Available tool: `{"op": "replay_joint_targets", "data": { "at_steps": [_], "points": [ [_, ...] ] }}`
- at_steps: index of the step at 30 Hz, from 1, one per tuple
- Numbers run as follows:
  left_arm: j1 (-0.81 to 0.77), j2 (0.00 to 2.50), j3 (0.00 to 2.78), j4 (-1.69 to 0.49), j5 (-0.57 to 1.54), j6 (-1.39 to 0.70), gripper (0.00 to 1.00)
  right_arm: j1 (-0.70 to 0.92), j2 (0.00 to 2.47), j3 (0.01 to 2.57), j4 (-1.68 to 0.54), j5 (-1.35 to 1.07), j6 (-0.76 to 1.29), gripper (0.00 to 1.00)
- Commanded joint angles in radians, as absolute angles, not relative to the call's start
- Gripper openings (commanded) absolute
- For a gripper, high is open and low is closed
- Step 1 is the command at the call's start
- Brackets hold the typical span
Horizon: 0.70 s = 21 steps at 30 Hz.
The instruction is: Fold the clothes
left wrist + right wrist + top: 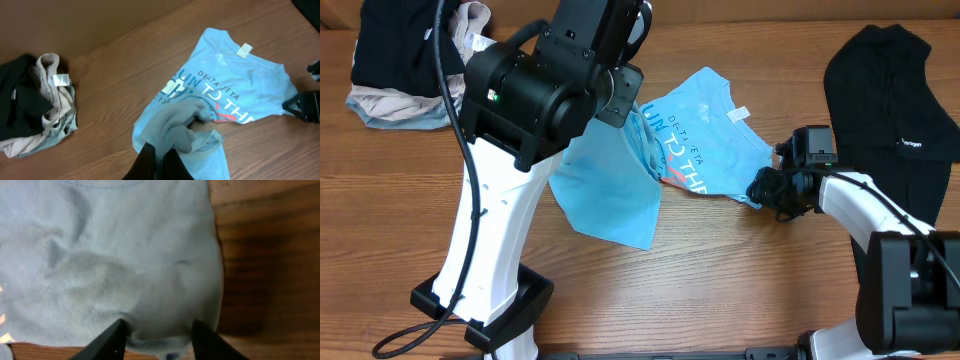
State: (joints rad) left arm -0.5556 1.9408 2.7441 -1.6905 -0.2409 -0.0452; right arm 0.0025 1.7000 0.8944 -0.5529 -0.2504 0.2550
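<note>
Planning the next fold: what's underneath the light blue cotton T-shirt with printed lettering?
Brown wooden table shows around the light blue cotton T-shirt. Beneath the fabric nothing can be seen; the cloth covers it.

Light blue T-shirt (712, 108), white-red lettering (684, 150)

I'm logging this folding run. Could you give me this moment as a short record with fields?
shirt: light blue T-shirt, lettering showing, one part held up off the table
left gripper: shut on a bunch of the shirt's cloth
right gripper: at the shirt's edge, a finger on either side of the cloth; grip unclear
other clothes: black garment beside the right arm; black and beige bundle beside the left arm
</note>
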Motion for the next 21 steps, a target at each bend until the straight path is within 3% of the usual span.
{"op": "replay_joint_targets", "data": {
  "at_steps": [1,2,5,21],
  "points": [
    [-0.547,1.919,2.764,-1.686,-0.307,-0.076,0.04,0.006,1.707,0.897,-0.521,-0.239,0.293,0.21],
    [-0.547,1.918,2.764,-1.682,-0.326,-0.078,0.04,0.002,1.703,0.907,-0.525,-0.241,0.293,0.14],
    [-0.547,1.918,2.764,-1.675,-0.379,-0.096,0.04,-0.018,1.673,0.952,-0.581,-0.257,0.293,0.04],
    [-0.437,1.788,2.765,-1.656,-0.658,-0.233,0.04,-0.144,1.206,1.324,-1.233,-0.263,0.208,0.04]
  ]
}}
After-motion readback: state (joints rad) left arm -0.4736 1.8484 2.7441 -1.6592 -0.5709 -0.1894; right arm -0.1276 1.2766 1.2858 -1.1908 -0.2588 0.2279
